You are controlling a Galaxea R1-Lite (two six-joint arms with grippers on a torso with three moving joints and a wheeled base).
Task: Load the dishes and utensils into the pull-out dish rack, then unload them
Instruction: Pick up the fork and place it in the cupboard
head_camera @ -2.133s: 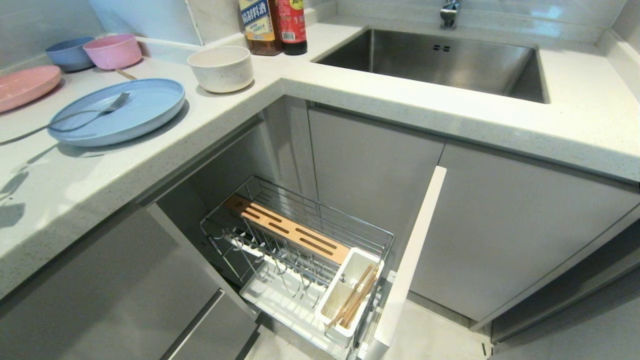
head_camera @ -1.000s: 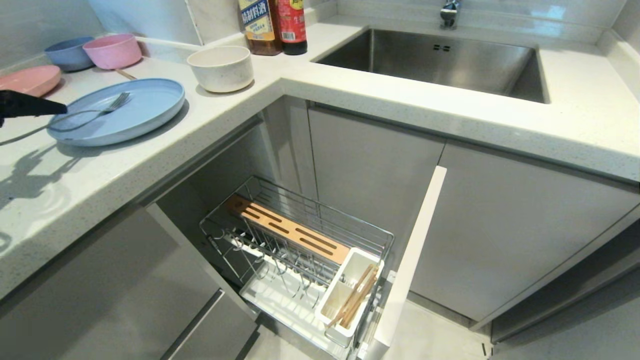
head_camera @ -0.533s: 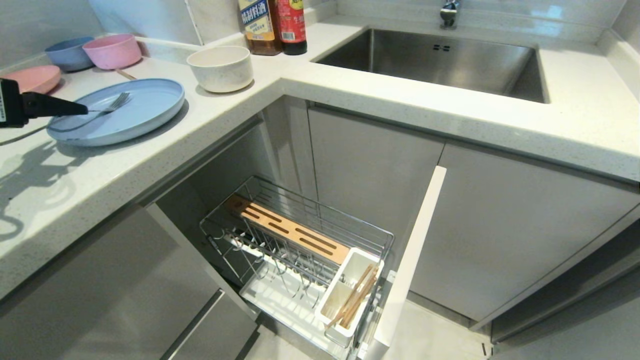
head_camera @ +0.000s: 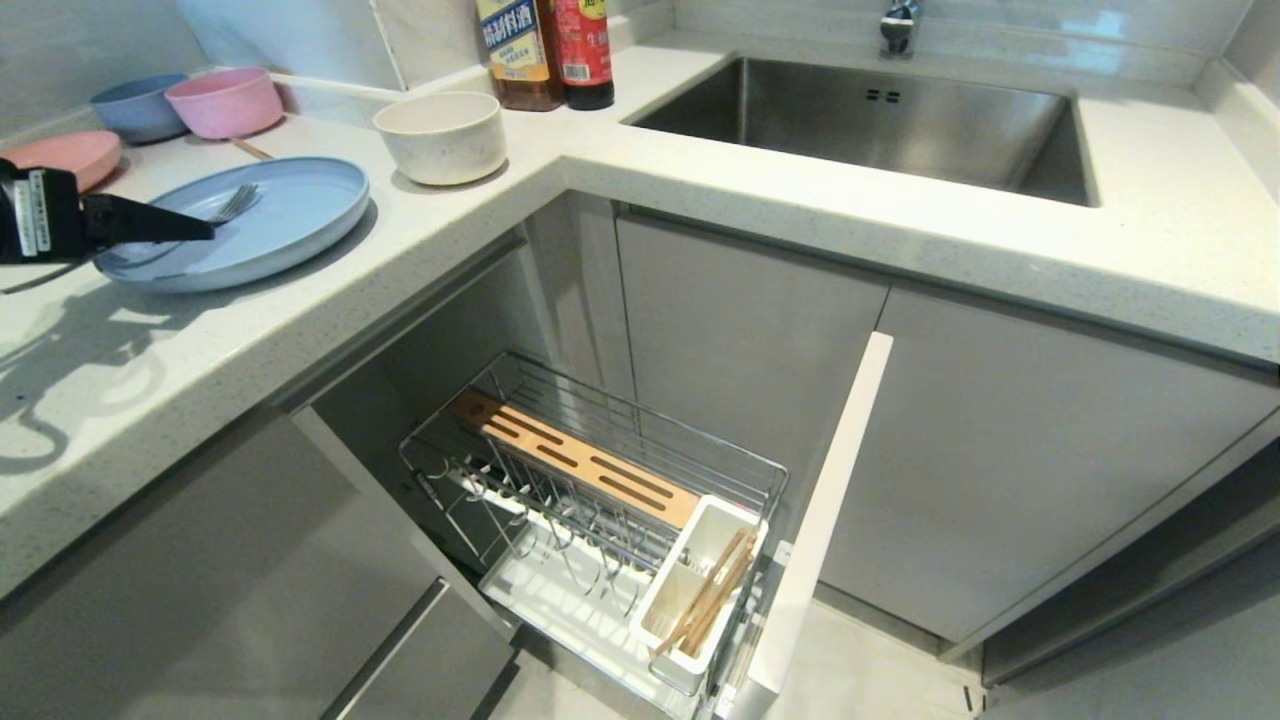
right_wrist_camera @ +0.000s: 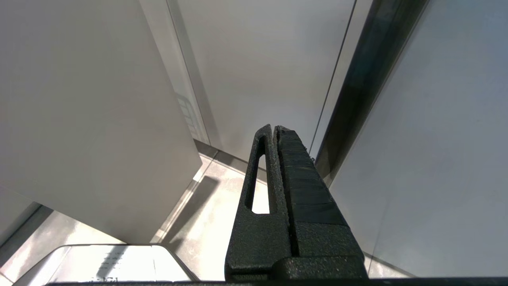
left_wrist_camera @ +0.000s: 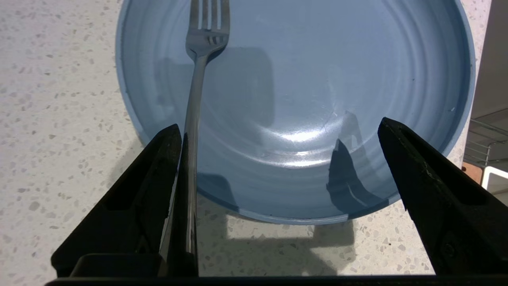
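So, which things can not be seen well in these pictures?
- Fork handle end: left wrist view, hidden behind the open left pincer.
- Pink plate: head view, partly hidden by the left pincer.
- Wooden stick behind the blue plate: mostly hidden.

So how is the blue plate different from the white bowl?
The blue plate is wide and shallow; the white bowl is smaller and deep. The plate has a fork lying in it; the bowl has nothing on its rim. Both are round and sit on the counter.
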